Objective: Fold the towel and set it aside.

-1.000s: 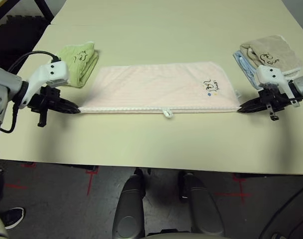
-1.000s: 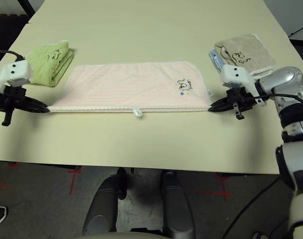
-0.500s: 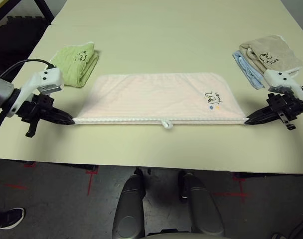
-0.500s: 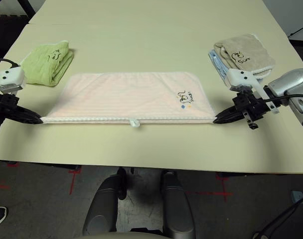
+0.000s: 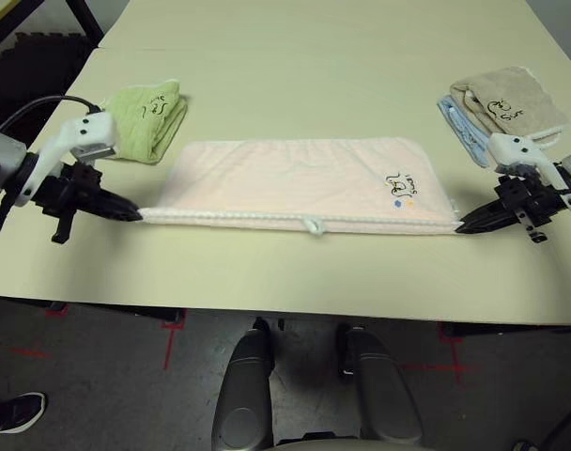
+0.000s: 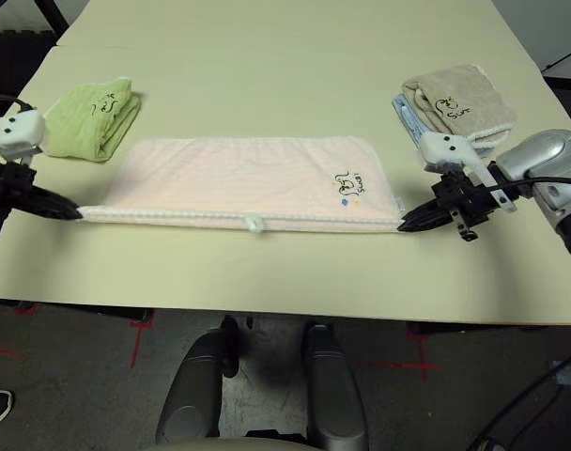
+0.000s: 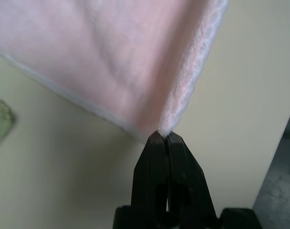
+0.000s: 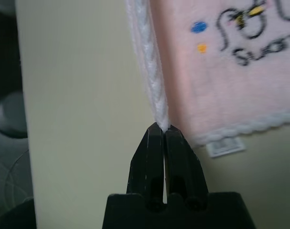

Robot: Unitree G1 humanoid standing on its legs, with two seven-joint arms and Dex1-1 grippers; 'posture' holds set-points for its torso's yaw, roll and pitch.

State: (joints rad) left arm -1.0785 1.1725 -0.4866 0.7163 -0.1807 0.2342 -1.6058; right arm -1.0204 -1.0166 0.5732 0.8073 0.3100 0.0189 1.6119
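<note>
Both hands pinch the near corners of the pink towel (image 5: 304,178) — the left hand (image 5: 135,213) and right hand (image 5: 459,226) pull apart, probably to keep the front edge taut for a clean fold — its far part resting on the bench (image 5: 295,75).

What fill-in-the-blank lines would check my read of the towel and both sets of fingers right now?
1. The left gripper is shut on the ____ towel.
2. The right gripper pinches the towel's near ____ corner.
3. The green towel lies ____ the pink one.
Missing words: pink; right; apart from
</note>
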